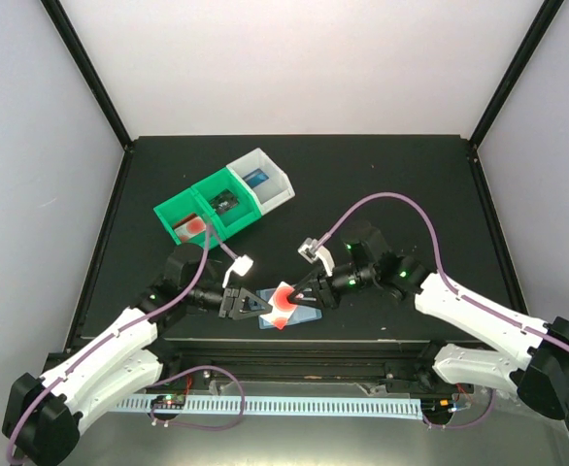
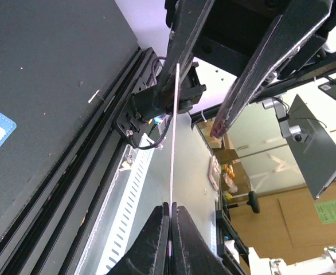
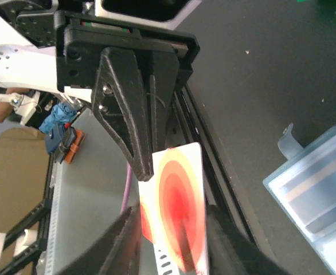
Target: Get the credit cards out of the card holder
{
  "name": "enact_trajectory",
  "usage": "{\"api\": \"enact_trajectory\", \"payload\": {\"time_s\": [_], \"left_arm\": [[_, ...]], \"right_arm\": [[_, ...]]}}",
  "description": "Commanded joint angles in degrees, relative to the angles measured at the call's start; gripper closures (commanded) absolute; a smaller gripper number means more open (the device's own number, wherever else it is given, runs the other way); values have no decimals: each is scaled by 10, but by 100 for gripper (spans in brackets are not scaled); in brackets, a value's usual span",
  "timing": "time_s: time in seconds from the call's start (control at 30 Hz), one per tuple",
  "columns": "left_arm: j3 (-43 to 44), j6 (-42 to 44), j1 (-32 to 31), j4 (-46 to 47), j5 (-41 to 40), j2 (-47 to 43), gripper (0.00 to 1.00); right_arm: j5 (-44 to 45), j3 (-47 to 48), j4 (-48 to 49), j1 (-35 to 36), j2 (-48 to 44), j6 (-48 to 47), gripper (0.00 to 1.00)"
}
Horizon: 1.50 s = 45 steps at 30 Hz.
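Left gripper (image 2: 170, 220) is pinched tight on one corner of the red credit card (image 3: 176, 195). Right gripper (image 3: 174, 235) is spread wide, its fingers flanking the card's long sides. The card holder (image 1: 309, 317) lies flat just beneath, near the worktop (image 1: 382, 184)'s front edge. Bare surface stretches behind, and the bins (image 1: 224, 204) stand well apart at far left.
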Motion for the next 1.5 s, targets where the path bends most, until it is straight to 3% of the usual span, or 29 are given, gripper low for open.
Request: {"api": "enact_trajectory", "payload": {"time_s": [0.0,0.27,0.37,0.5,0.73,0.97,1.13,1.47], "left_arm": [[-8,-2,-5,20,19,-8,99],[-4,-5,-5,18,14,-14,98],[-1,-18,-5,18,-15,-20,71],[4,-53,-4,43,-49,-38,45],[8,-114,-4,47,-169,-102,30],[-26,-189,-4,100,-215,-167,28],[-55,-235,-4,149,-235,-191,31],[-62,-258,-4,149,-265,-201,58]], "right_arm": [[-24,-8,48,-2,0,11,74],[-40,-24,75,-3,-4,27,99],[-48,-33,98,-7,-9,45,99],[-61,-47,149,-14,-12,84,99],[-66,-73,284,-23,-23,198,99],[-19,-110,480,-30,8,377,99],[13,-120,622,-30,62,489,99],[59,-135,688,-29,100,531,99]]}}
